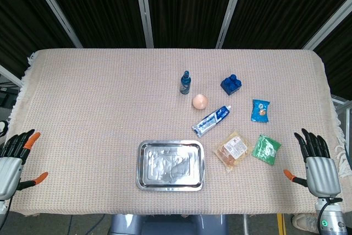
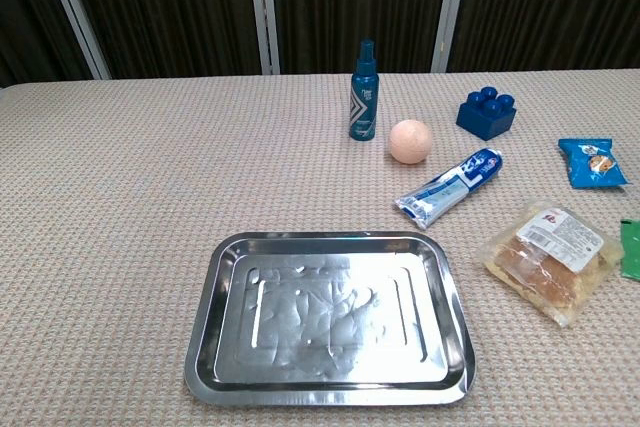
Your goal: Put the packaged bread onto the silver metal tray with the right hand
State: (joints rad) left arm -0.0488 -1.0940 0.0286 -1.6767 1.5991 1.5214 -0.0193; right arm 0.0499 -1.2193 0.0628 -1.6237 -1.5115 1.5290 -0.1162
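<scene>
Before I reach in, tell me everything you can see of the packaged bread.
The packaged bread is a clear plastic pack holding golden-brown pieces, with a white label bearing a red mark at its far end. It lies flat and angled on the woven tablecloth, just right of the silver metal tray and not touching it. A green packet sits close on its right. No hand touches it.

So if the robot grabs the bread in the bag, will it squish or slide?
Probably squishes a bit: the packaged bread looks like soft pieces in a thin clear wrapper. The shiny film may be slippery under the right hand. It lies flat on the cloth, so it likely won't roll, and it looks light.
</scene>
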